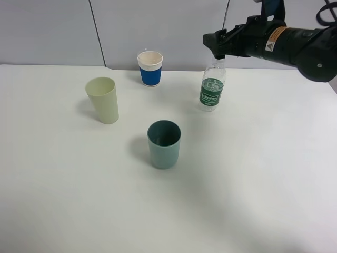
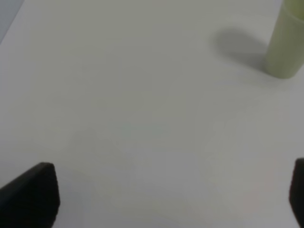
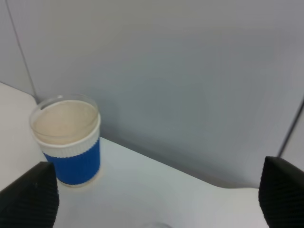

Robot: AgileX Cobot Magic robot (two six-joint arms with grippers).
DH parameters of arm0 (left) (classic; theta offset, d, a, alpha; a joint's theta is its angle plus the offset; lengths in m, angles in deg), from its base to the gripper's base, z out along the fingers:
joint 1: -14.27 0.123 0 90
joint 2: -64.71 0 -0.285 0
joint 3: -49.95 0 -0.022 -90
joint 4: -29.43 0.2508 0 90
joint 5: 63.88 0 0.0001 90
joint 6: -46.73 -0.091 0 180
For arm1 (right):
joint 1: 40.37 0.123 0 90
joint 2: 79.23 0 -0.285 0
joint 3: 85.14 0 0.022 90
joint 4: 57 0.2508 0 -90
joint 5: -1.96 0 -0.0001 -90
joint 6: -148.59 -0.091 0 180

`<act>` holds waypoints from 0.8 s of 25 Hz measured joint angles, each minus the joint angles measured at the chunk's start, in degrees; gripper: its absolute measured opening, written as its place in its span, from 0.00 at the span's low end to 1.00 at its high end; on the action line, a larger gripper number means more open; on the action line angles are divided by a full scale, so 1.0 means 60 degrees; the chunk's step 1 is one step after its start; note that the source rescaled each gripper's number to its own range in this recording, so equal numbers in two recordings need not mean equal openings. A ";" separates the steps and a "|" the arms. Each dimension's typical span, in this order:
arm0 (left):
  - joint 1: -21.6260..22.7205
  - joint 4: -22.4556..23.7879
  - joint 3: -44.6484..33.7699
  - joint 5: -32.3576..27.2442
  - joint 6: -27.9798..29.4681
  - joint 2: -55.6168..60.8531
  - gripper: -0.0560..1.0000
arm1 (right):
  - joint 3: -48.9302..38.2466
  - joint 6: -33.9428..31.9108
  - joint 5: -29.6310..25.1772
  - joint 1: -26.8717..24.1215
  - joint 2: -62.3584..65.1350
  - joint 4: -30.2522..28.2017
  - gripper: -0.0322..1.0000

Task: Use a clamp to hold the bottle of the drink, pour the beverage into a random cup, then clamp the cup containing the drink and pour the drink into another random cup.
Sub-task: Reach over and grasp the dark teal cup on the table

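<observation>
Hovering over the neck of the bottle (image 1: 212, 87) in the upper right of the high view, the right end effector (image 1: 218, 45) is released, its jaws partly open with nothing clamped between them. The bottle stands upright on the bench (image 1: 253, 174), well apart from the teal cup (image 1: 164, 144) at centre, the blue cup (image 1: 150, 69) at upper centre and the pale green cup (image 1: 103, 99) at left.

The main risk is a grip taken too high. Clamped at the narrow neck, the bottle could swing or slip once tilted, and a finger brushing it on the way down could topple it. Whether a cap is on cannot be told.

The left end effector (image 2: 166, 194) is also released, over bare bench.
</observation>
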 joint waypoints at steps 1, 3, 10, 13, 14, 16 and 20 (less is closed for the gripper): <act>0.0000 0.0000 0.0000 0.0000 0.0000 0.0000 0.96 | 0.0000 -0.0010 -0.0521 0.0048 0.0334 -0.0043 0.69; 0.0000 0.0000 0.0000 0.0000 0.0000 0.0000 0.96 | 0.0000 -0.0038 -0.1588 0.0146 0.1001 -0.0144 0.69; 0.0000 0.0000 0.0000 0.0000 0.0000 0.0000 0.96 | 0.0000 -0.0054 -0.5215 0.0148 0.3409 0.0011 0.69; 0.0000 0.0000 0.0000 0.0000 0.0000 0.0000 0.96 | 0.0000 -0.0054 -0.6527 0.0148 0.4414 0.0065 0.69; 0.0000 0.0000 0.0000 0.0000 0.0000 0.0000 0.96 | 0.0000 -0.0054 -0.6902 0.0148 0.4708 0.0076 0.69; 0.0000 0.0000 0.0000 0.0000 0.0000 0.0000 0.96 | 0.0000 -0.0046 -0.7510 0.0148 0.5430 0.0170 0.69; 0.0000 0.0000 0.0000 0.0000 0.0000 0.0000 0.96 | 0.0000 -0.0038 -0.8357 0.0148 0.6883 0.0313 0.69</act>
